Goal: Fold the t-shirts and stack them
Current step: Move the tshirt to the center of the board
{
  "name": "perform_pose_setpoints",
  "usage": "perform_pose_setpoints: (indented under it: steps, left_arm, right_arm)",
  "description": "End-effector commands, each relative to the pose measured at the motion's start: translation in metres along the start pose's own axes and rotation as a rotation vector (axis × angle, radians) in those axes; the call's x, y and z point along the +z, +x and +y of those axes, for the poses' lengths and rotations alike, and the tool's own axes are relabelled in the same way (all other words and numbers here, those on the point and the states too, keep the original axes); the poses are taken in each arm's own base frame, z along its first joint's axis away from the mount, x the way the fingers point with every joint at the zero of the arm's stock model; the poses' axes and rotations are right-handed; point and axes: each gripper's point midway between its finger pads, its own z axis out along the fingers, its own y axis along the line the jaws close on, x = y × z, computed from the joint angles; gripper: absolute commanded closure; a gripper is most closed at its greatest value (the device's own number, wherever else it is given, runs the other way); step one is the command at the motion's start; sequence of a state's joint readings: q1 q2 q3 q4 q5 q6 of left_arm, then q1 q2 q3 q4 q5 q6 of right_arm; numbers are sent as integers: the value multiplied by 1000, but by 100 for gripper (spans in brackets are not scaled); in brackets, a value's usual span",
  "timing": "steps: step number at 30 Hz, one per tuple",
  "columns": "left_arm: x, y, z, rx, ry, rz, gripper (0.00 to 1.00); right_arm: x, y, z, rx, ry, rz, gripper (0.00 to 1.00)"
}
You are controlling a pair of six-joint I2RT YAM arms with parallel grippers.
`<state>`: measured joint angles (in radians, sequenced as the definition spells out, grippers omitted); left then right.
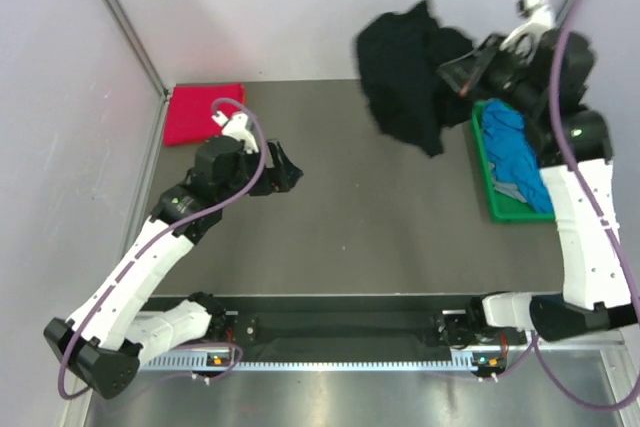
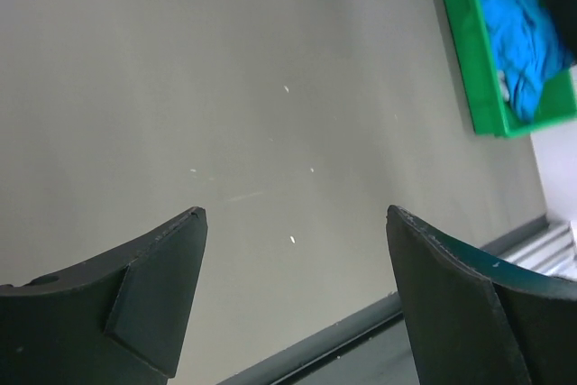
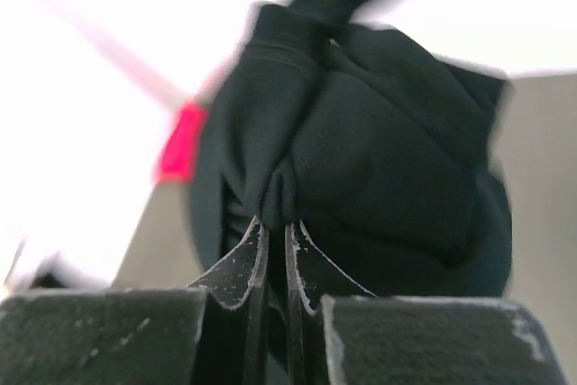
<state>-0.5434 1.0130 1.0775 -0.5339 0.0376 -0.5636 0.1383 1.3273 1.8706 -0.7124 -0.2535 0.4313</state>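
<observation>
Overhead: right gripper (image 1: 450,73) holds black t-shirt (image 1: 405,82) aloft, far right; red t-shirt (image 1: 203,113) lies folded, far-left corner; blue t-shirts (image 1: 512,152) wait in green crate (image 1: 483,177). Left wrist: left gripper (image 2: 296,218) gapes empty over table (image 2: 180,87). Right wrist: jaws clamped on black cloth. One folded, apparently; rest pending.

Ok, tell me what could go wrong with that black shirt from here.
1. The right jaws pinch only a thin fold of the black t-shirt, so it may slip free.
2. The shirt hangs bunched beside the green crate, so a trailing edge could catch its rim or the blue t-shirts.
3. The left jaws stand open, far from the cloth, so the shirt may land crumpled.
</observation>
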Motion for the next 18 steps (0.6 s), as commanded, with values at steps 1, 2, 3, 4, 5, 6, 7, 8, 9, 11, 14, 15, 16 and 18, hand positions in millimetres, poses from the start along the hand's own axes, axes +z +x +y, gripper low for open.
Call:
perform_pose_setpoints:
  steps: [1, 2, 3, 4, 5, 6, 7, 8, 9, 11, 14, 15, 16, 18]
  left_arm:
    - [-22, -16, 1, -11, 23, -30, 15]
    - [-22, -16, 8, -19, 12, -26, 15]
    - [-20, -11, 14, -26, -2, -10, 15]
    - [-18, -7, 20, -35, -14, 10, 15]
    - [-17, -3, 25, -36, -26, 24, 16]
    - [-13, 5, 32, -39, -40, 46, 16]
    - [-11, 9, 36, -40, -50, 56, 16]
    - [-9, 13, 40, -43, -62, 67, 16]
    - [-5, 21, 46, -47, -74, 87, 16]
    - [1, 28, 49, -58, -76, 110, 16]
    - [17, 45, 51, -81, -48, 155, 16]
    - [21, 48, 51, -94, -44, 165, 16]
    - [27, 54, 53, -106, -42, 191, 18]
    - [36, 63, 50, -136, -16, 228, 19]
  right_arm:
    - [25, 65, 31, 56, -140, 122, 99]
    - [39, 111, 18, 67, -112, 207, 96]
    - [43, 143, 23, 63, -121, 270, 94]
    - [50, 166, 18, 64, -111, 303, 91]
    - [55, 216, 2, 81, -71, 412, 85]
    - [56, 238, 1, 83, -68, 461, 80]
    - [57, 256, -4, 83, -54, 499, 75]
    - [56, 280, -13, 85, -26, 552, 65]
    - [54, 288, -16, 75, -19, 571, 62]
    - [49, 294, -30, 43, 33, 581, 53]
    - [44, 294, -50, -7, 120, 565, 50]
    - [43, 296, -54, -14, 138, 566, 50]
    - [42, 301, -56, -14, 140, 580, 50]
    - [37, 318, -58, -12, 123, 622, 51]
